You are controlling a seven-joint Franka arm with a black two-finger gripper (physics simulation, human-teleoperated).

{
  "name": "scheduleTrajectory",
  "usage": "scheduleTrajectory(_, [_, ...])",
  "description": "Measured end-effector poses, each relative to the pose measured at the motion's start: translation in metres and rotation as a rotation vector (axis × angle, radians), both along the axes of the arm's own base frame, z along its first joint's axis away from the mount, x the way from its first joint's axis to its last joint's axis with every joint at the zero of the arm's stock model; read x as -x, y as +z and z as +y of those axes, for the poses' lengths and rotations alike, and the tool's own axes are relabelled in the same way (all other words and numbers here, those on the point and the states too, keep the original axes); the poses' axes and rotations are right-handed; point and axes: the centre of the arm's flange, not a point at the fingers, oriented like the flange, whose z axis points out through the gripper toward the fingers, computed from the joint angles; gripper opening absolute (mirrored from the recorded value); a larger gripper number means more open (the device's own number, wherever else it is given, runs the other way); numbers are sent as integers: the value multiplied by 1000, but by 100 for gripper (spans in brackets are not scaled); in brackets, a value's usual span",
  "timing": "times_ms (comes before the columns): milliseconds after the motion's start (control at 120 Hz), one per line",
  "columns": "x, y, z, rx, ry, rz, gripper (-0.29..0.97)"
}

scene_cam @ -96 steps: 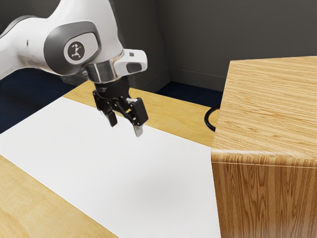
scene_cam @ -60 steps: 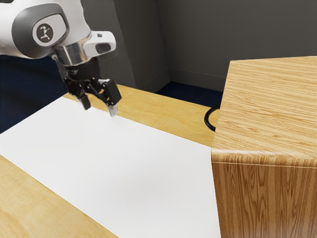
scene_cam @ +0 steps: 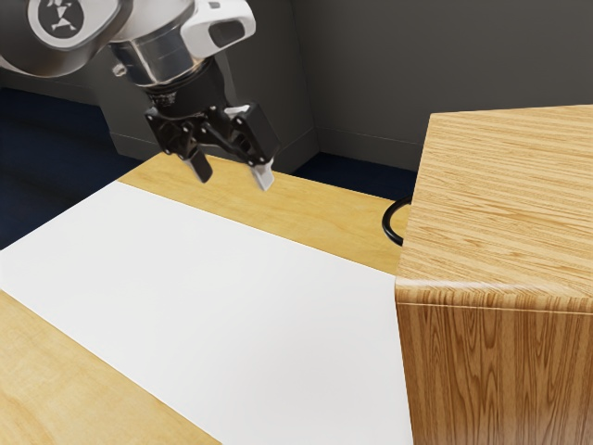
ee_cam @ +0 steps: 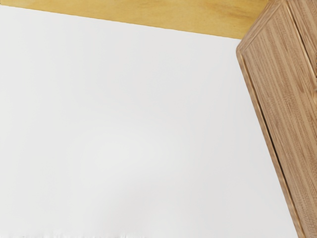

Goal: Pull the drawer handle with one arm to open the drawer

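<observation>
Above wooden table point(scene_cam: 315, 209): claw point(scene_cam: 233, 176) wide, empty | white mat point(scene_cam: 204, 297) | dark walls point(scene_cam: 371, 56)

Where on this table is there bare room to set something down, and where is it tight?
The white mat lies bare from the near wooden strip to the cabinet. The far wooden strip is bare too. The open gripper hangs well above the table. It is tight only by the cabinet's face, where the black handle juts out.
</observation>
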Motion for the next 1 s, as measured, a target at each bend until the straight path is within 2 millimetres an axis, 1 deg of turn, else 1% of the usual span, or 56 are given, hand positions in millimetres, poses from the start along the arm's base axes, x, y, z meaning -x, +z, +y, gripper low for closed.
scheduleTrajectory(108, [1,-2,-11,13,37,5,68])
scheduleTrajectory(225, [0,-5,-13,37,84,13,68])
scheduleTrajectory(267, [3,-5,-15,68,96,10,68])
scheduleTrajectory(325, [13,-4,-15,133,112,1,68])
scheduleTrajectory(408, [18,-18,-17,234,140,1,68])
scheduleTrajectory(492, [13,-23,-25,300,158,-28,68])
scheduleTrajectory(575, [8,-24,-27,341,182,-57,68])
scheduleTrajectory(667, [-9,-35,-38,363,195,-65,68])
scheduleTrajectory(742, [-16,-39,-43,373,206,-75,68])
scheduleTrajectory(825, [-19,-42,-45,382,220,-84,68])
scheduleTrajectory(908, [-19,-50,-51,413,230,-80,68])
scheduleTrajectory(1000, [-19,-52,-54,441,243,-86,68])
